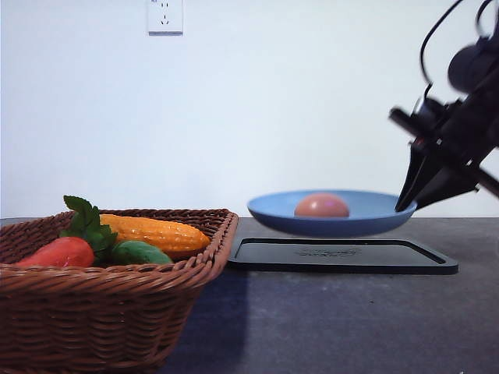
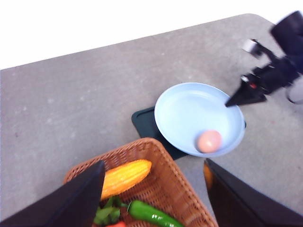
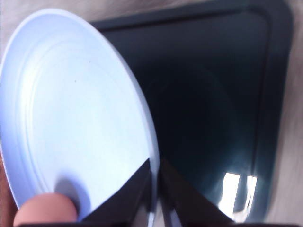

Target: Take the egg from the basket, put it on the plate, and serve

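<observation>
My right tool [image 1: 407, 204] pinches the right rim of the plate [image 1: 366, 212], holding it just above the black tray [image 1: 341, 255] on the tabletop [image 1: 351, 327]. The egg [image 1: 321, 206] lies in the plate. My left tool [image 2: 151, 198] hangs wide apart over the basket [image 1: 117, 312], at the near left, holding nothing.

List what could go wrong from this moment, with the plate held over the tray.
1. The right gripper pinches the plate only at its rim, so the plate may tilt or slip.
2. The egg lies loose near the plate's edge in the left wrist view and could roll off.
3. The plate hangs above the black tray; a hard landing could jolt the egg.
</observation>
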`<action>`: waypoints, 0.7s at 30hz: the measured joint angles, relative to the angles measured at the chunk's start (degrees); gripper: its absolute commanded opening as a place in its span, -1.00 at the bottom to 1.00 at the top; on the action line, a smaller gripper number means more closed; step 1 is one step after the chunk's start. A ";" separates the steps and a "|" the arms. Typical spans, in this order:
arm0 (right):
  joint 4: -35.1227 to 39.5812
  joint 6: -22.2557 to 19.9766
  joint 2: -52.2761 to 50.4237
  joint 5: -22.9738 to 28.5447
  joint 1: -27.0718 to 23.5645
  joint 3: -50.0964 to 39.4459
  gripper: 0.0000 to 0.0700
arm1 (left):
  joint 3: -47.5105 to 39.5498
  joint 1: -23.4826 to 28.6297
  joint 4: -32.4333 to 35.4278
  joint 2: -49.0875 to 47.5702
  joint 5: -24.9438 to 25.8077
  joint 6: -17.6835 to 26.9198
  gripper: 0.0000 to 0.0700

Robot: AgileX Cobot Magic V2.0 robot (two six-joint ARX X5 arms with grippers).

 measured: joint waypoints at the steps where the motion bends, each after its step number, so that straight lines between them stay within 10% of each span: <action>1: -0.50 0.01 1.76 0.08 -0.01 1.36 -1.00 | 0.00 0.00 -0.21 -0.04 0.00 0.00 0.21; 11: -2.10 0.05 9.85 -0.45 -0.05 5.98 -0.98 | 0.00 0.00 -0.76 -0.05 -0.02 0.00 0.21; 17: -1.54 0.05 9.85 0.69 -0.03 6.13 -0.41 | 0.00 0.00 -0.78 -0.03 -0.13 0.00 0.21; 21: -2.44 0.03 9.85 0.88 -0.03 7.15 -0.40 | 0.00 0.00 -0.64 0.02 -0.13 0.00 0.21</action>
